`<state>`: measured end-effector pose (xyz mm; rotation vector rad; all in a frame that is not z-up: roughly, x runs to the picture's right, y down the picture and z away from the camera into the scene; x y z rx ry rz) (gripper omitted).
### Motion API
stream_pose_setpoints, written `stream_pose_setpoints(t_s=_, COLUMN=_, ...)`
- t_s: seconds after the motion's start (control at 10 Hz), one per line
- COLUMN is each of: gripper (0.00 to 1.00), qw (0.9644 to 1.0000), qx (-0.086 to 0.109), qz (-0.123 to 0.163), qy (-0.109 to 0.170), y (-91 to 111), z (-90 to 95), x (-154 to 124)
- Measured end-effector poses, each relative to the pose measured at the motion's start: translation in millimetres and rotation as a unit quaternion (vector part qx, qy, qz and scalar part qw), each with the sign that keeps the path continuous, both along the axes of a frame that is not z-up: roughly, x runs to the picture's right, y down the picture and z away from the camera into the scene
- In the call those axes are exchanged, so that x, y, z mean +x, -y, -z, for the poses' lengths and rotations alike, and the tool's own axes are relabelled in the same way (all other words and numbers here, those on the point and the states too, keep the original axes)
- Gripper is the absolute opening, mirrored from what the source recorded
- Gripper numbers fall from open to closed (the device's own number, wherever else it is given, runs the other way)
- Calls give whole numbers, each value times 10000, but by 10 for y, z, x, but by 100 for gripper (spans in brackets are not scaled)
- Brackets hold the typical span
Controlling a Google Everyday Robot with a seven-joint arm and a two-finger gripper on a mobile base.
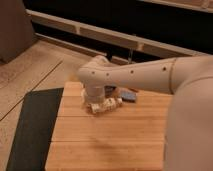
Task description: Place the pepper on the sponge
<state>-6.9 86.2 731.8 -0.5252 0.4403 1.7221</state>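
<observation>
My white arm reaches in from the right, and its gripper (94,102) points down at the far left part of the wooden table (110,142). The gripper is mostly hidden under the wrist housing. It hangs right at the left end of a pale-labelled bottle (110,104) that lies on its side. The sponge (128,95), a small blue-grey block, lies just right of the bottle and behind it. I cannot make out the pepper; the arm may hide it.
A dark round bowl (111,90) shows partly behind the bottle, under the arm. A dark mat (35,125) covers the floor left of the table. A long low rail runs along the back wall.
</observation>
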Motion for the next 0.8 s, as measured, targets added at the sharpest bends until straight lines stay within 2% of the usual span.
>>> stream_pose_setpoints(t_s=0.1, gripper=65, qw=9989, qx=182, qz=-353, qy=-231, y=43, z=-48, x=470)
stream_pose_setpoints(t_s=0.2, gripper=65, qw=9981, qx=250, qz=-445, qy=-347, y=57, z=-68, x=698)
stream_pose_setpoints(t_s=0.4, gripper=65, qw=9971, qx=278, qz=-409, qy=-578, y=92, z=-116, x=1176)
stream_pose_setpoints(t_s=0.6, gripper=65, qw=9966, qx=276, qz=-345, qy=-696, y=132, z=-132, x=1373)
stream_pose_setpoints(t_s=0.8, gripper=65, qw=9969, qx=268, qz=-339, qy=-657, y=134, z=-130, x=1319)
